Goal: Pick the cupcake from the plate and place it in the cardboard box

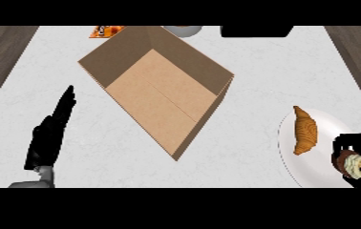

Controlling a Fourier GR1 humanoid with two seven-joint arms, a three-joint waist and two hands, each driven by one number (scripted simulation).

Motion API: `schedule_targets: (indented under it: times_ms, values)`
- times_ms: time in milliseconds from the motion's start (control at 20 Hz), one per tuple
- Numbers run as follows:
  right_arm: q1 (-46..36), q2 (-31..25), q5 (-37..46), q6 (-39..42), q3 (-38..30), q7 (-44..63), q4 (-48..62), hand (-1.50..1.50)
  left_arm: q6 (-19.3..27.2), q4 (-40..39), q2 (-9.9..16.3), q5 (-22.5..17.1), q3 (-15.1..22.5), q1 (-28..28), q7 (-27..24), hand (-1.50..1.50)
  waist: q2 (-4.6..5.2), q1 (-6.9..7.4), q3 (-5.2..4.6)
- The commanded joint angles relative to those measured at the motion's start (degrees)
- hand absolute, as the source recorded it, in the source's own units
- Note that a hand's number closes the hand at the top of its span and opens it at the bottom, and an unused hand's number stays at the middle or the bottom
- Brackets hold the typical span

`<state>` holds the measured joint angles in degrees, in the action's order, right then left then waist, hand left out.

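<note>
- Closest to the camera was my left hand (48,136), down in the lower left of the frame, fingers straight and together, pointing up toward the top edge. It was just resting above the white counter (261,56), holding nothing, well apart from everything else.
- My right hand (345,144) was at the far right edge, lower down, black fingers curled around the cupcake (349,163). Only a bit of the cupcake showed, pale top with a dark wrapper, mostly cut off by the frame edge.
- The cupcake was over the lower right part of the white plate (300,168); couldn't tell whether it was touching the plate or lifted off.
- A croissant (304,130) lay on the same plate, just left of my right hand, pointing up-down.
- The cardboard box (158,87) sat open in the upper middle, turned diagonally, nothing inside, well apart from the plate.
- Along the top edge: an orange packet (106,31) by the box's upper left corner, a grey round thing (185,30), and a black object (256,31).
</note>
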<state>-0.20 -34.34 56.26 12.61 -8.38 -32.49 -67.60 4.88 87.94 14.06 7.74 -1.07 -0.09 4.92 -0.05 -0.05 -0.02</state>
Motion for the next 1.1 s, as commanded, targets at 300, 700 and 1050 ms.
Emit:
schedule_targets:
  times_ms: [300,700,1050]
  values:
    - [-18.7,19.4,11.4,-2.2,9.1,30.1,-4.5,1.5,0.4,3.0,-2.3,1.5,2.5,-0.2,2.5,0.0,0.04,1.36,0.03]
    - [-22.9,18.7,10.7,-1.9,6.3,32.3,-9.3,1.5,-0.8,3.4,-2.0,1.6,0.6,0.6,2.6,0.0,-0.02,0.15,0.02]
    - [-25.0,25.4,-7.8,2.6,0.8,24.2,-19.3,1.5,-0.5,2.2,-2.2,1.6,0.5,3.3,0.2,0.0,-0.25,0.08,0.08]
